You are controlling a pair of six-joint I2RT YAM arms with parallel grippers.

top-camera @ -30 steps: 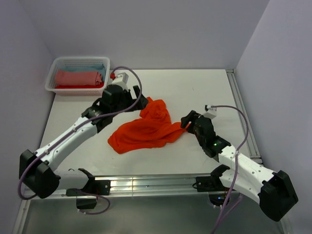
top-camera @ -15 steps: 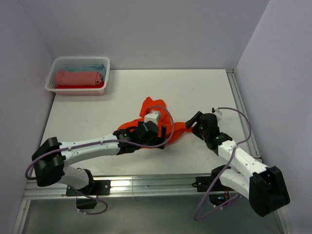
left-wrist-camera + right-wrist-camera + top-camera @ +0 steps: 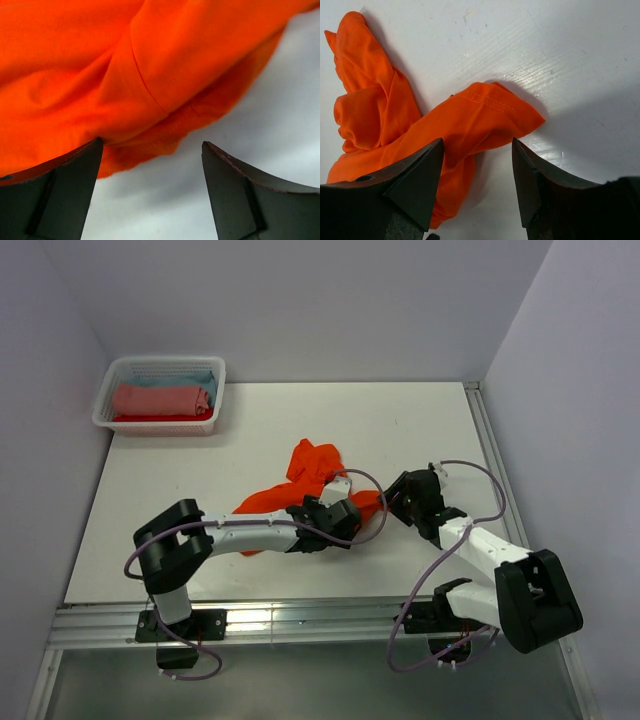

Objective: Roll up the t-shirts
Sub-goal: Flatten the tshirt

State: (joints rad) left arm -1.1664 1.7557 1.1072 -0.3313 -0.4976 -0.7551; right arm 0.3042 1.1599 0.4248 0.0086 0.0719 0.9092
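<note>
Top external: your left gripper [image 3: 348, 514] has swung to the orange t-shirt [image 3: 300, 502] — jaws parted, empty, cloth just ahead; right gripper [image 3: 393, 499] likewise; rolling unstarted.

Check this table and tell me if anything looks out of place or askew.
The orange t-shirt lies bunched and twisted in the middle of the table, neither spread flat nor rolled. The cloth rolls in the white basket at the far left corner look tidy by contrast.
</note>
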